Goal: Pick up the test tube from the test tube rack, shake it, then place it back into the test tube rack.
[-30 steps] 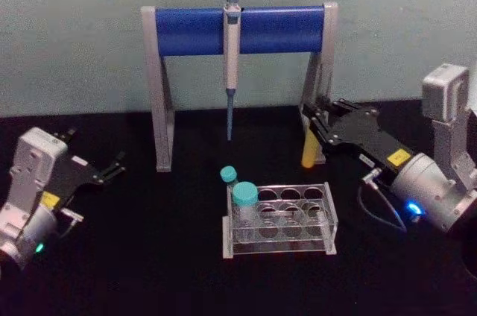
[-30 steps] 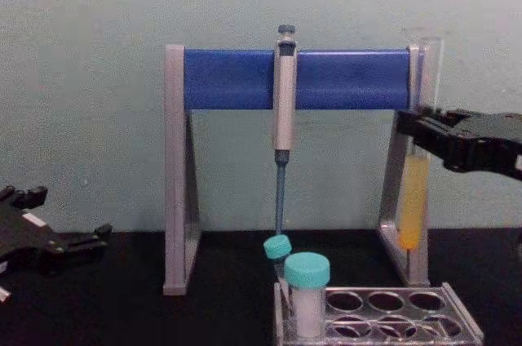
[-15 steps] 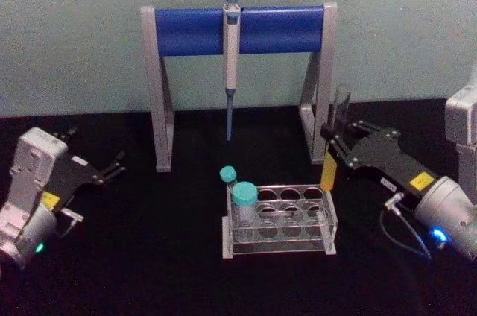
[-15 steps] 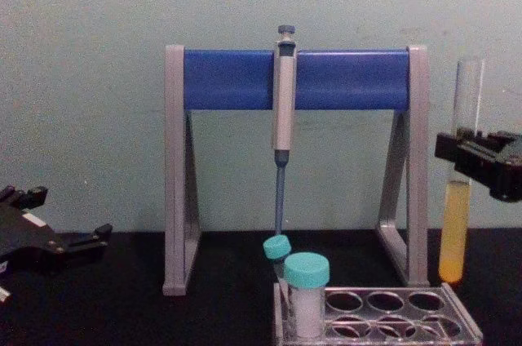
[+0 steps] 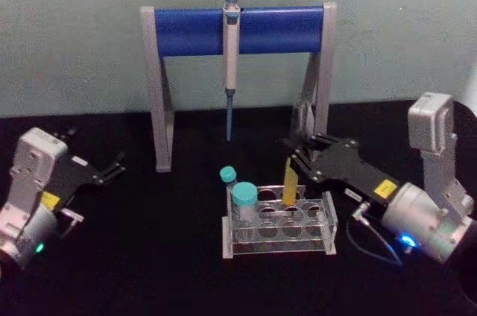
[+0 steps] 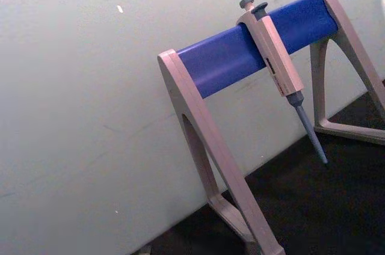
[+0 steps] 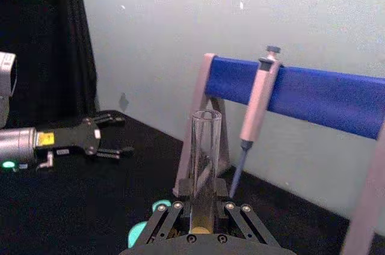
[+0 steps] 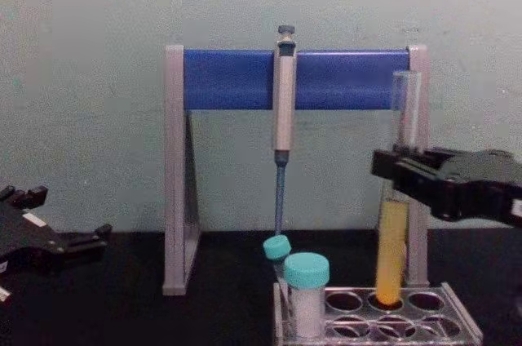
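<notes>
My left gripper (image 7: 122, 135) is parked near the left edge of the bench (image 5: 164, 256), fingers spread, nothing between them. The rack (image 5: 329, 220) sits mid-bench toward the front edge, with two teal-capped vials (image 8: 307, 271) at its left end. The tube (image 8: 391, 252) hangs upright, its round bottom at the mouth of a rear-row hole to the right of the vials; I cannot tell how deep it has entered. My right gripper (image 8: 401, 168) reaches in from the right and is clamped on the bare glass at about mid-length, just above the yellow-orange liquid. I judge the tube to be light, rigid, thin-walled and smooth, so it will crack under excess force and slip under too little. The liquid weights the lower end, and the open top requires an upright attitude. The right place to hold it is the dry glass above the liquid line, as it is held now. The rack is low, so I should release only once the bottom is seated.
</notes>
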Robot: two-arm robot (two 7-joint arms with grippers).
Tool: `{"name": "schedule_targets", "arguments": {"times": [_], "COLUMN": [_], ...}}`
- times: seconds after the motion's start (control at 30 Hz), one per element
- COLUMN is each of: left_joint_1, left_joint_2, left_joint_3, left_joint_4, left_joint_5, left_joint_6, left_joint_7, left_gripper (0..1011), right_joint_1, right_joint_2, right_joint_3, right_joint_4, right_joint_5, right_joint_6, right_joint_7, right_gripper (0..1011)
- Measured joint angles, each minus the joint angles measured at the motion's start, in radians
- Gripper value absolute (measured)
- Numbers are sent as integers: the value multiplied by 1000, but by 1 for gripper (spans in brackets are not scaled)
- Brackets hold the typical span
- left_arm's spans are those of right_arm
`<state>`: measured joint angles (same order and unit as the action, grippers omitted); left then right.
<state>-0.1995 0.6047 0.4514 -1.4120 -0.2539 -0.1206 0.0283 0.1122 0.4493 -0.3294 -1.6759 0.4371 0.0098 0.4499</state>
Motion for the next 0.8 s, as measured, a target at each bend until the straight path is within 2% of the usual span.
{"name": "schedule_targets", "arguments": {"times": [0.17,0.37,0.53,0.8], "left_joint_1": [0,0,0,0], "left_joint_2": [0,0,0,0], "left_joint_3": [0,0,0,0], "left_joint_4": [0,0,0,0], "left_joint_5": [0,0,0,0], "left_joint_6": [0,0,0,0], "left_joint_7": [0,0,0,0], "left_gripper": [1010,1010,1009,1010], "right_joint_1": [53,101,129,129], "right_joint_2": [-25,-49,-62,-64], "right_joint_3": [-25,-34,-30,0], "right_joint_4": [50,99,130,136], "right_joint_5": [3,2,-11,-29], "right_joint_6": [-19,-41,-52,-51], "right_joint_7": [12,5,-19,-59], "right_gripper": [229,229,229,229]}}
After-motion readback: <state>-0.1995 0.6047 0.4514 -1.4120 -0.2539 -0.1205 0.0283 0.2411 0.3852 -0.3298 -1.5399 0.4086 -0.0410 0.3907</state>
